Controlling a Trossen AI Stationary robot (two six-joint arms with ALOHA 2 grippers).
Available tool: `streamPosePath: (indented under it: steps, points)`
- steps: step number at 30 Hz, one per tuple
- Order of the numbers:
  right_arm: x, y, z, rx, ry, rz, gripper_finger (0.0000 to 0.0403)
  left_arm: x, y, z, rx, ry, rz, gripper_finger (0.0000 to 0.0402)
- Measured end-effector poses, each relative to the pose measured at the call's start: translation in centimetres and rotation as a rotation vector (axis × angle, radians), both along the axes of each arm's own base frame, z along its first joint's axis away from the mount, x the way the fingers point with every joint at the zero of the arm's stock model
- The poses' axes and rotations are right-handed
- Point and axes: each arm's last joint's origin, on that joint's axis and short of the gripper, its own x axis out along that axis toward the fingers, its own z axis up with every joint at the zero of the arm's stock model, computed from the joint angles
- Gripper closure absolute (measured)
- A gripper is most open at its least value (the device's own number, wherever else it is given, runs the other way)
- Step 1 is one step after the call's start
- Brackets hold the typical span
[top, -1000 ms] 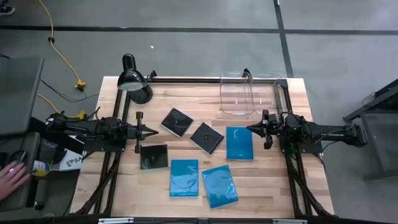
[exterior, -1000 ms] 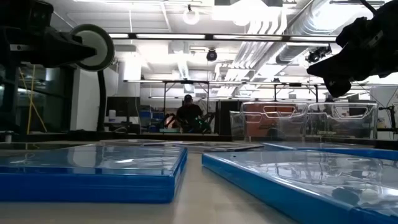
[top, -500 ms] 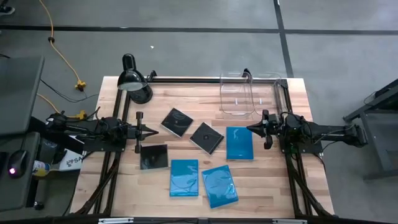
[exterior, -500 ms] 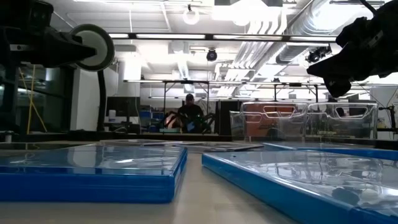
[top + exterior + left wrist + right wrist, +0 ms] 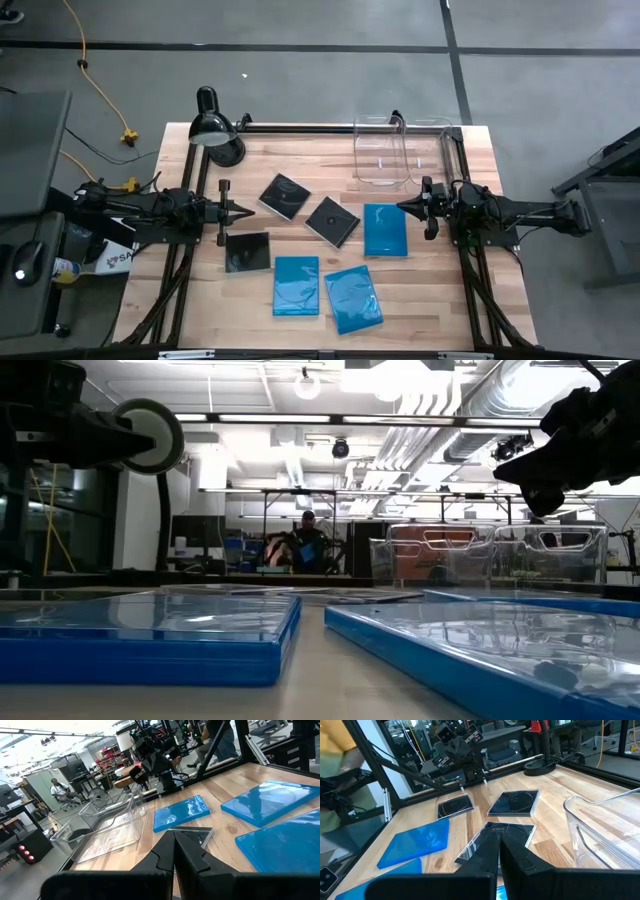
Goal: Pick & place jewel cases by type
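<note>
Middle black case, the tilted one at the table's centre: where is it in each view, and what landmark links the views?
High: middle black case, table centre, between the two hands.
Low: cannot pick it out; blue cases fill the foreground.
Left wrist: just ahead of the left hand, at.
Right wrist: just ahead of the right hand, at.
Landmark: clear bin.

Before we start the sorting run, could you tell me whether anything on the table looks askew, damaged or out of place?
Nothing looks damaged or spilled. Two black jewel cases lie rotated diamond-wise, and one blue jewel case sits slightly skewed. All six lie flat on the table, none yet in the clear bins.
</note>
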Motion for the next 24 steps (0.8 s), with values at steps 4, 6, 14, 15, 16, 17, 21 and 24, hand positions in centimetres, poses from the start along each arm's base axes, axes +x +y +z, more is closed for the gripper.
streamPosePath:
  steps: [4,6,14,15,16,17,21,24]
  points:
    - [0.0,0.0,0.01,0.0,0.0,0.001,0.0402,0.0,0.0,0.0,0.0,0.0,0.0,0.0401]
    - [0.0,0.0,-0.01,0.0,0.0,0.0,0.0402,0.0,0.0,0.0,0.0,0.0,0.0,0.0401]
    - [0.0,0.0,0.0,0.0,0.0,0.0,0.0402,0.0,0.0,0.0,0.0,0.0,0.0,0.0401]
    - [0.0,0.0,0.0,0.0,0.0,0.0,0.0402,0.0,0.0,0.01,0.0,0.0,0.0,0.0401]
    - [0.0,0.0,-0.01,0.0,0.0,0.001,0.0402,0.0,0.0,0.01,0.0,0.0,0.0,0.0401]
    - [0.0,0.0,0.01,0.0,0.0,0.001,0.0402,0.0,0.0,0.01,0.0,-0.001,0.0,0.0401]
    - [0.0,0.0,0.0,0.0,0.0,0.001,0.0402,0.0,0.0,0.11,-0.002,-0.011,0.0,0.0401]
    - [0.0,0.0,0.0,0.0,0.0,0.001,0.0402,0.0,0.0,0.1,-0.003,-0.01,0.0,0.0401]
